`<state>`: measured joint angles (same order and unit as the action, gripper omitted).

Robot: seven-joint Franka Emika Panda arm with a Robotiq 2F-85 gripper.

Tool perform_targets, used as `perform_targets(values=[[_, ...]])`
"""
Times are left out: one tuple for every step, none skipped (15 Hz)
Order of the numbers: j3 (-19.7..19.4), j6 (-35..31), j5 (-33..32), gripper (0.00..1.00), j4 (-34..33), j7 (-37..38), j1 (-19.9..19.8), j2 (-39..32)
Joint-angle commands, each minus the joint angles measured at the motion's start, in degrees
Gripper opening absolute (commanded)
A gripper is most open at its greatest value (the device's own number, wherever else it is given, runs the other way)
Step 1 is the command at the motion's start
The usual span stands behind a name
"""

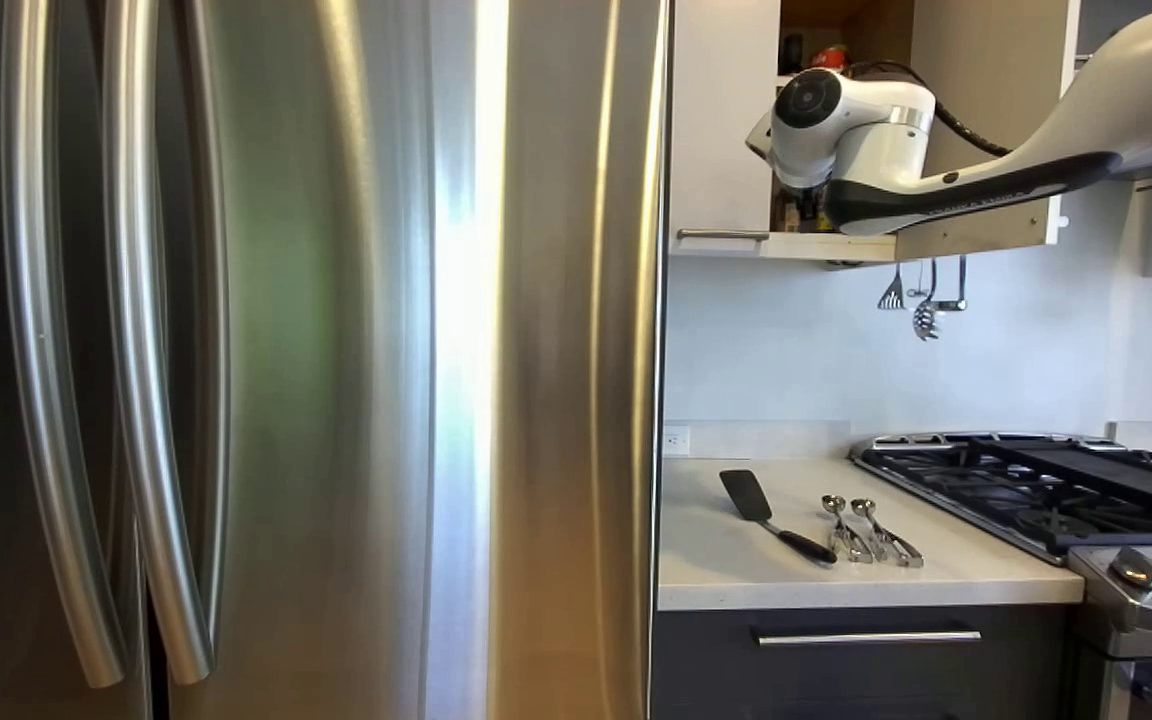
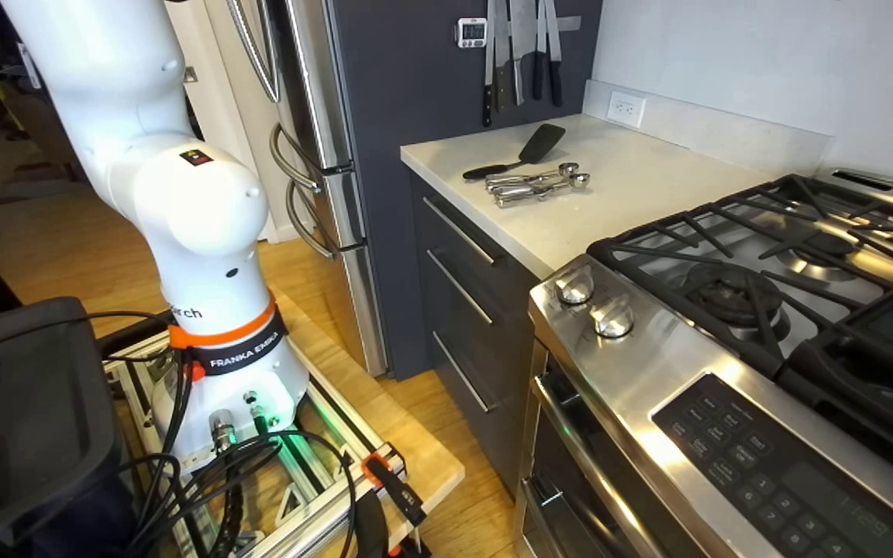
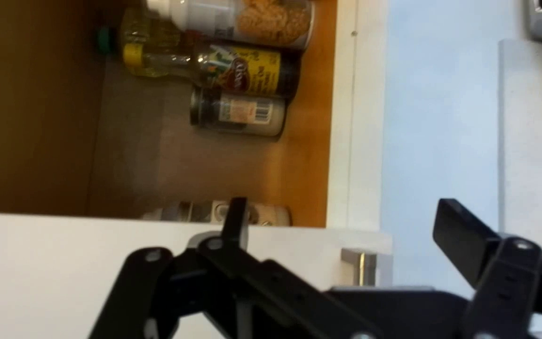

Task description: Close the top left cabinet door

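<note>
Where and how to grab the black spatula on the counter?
I'd take the spatula by its black handle, from above, gripper straddling the narrow width. The handle lies slim and uncovered on the counter, angled toward its front edge. Metal scoops sit close beside it, probably leaving little room that side.

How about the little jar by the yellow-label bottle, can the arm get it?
Probably yes: in the wrist view, nothing covers the jar, and the gripper is open. It isn't lined up, though, so the arm would likely shift first.
</note>
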<state>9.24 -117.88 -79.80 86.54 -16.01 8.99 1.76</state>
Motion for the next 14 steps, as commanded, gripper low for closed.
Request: perform_targets(values=[[-1.3, 3.4, 11.8, 1.00, 2.2, -9.8, -0.8, 2.9], [-1.5, 4.0, 15.7, 1.00, 3.6, -11.6, -0.9, 4.4], [-1.7, 4.4, 19.7, 1.00, 4.5, -13.2, -0.9, 5.7], [-1.8, 5.3, 23.5, 1.00, 5.4, -14.7, -0.7, 6.8], [-1.8, 6.0, 27.4, 1.00, 6.4, -15.9, -0.5, 8.3], [-1.8, 7.1, 31.2, 1.00, 7.0, -16.8, -0.2, 9.6], [-1.7, 8.6, 34.9, 1.00, 7.6, -17.9, 0.2, 10.8], [-1.6, 10.5, 38.4, 1.00, 8.1, -18.9, 0.6, 12.2], [-1.7, 12.6, 41.8, 1.00, 8.5, -19.9, 0.9, 13.4], [-1.7, 15.2, 45.1, 1.00, 8.7, -21.0, 1.2, 14.6], [-2.0, 18.0, 48.2, 1.00, 9.2, -21.9, 1.3, 16.0], [-2.1, 21.4, 50.7, 1.00, 9.3, -22.4, 1.3, 17.1], [-2.2, 24.9, 52.7, 1.00, 9.4, -22.6, 1.1, 18.0], [-2.2, 28.5, 54.3, 1.00, 9.6, -22.0, 0.8, 18.7]])
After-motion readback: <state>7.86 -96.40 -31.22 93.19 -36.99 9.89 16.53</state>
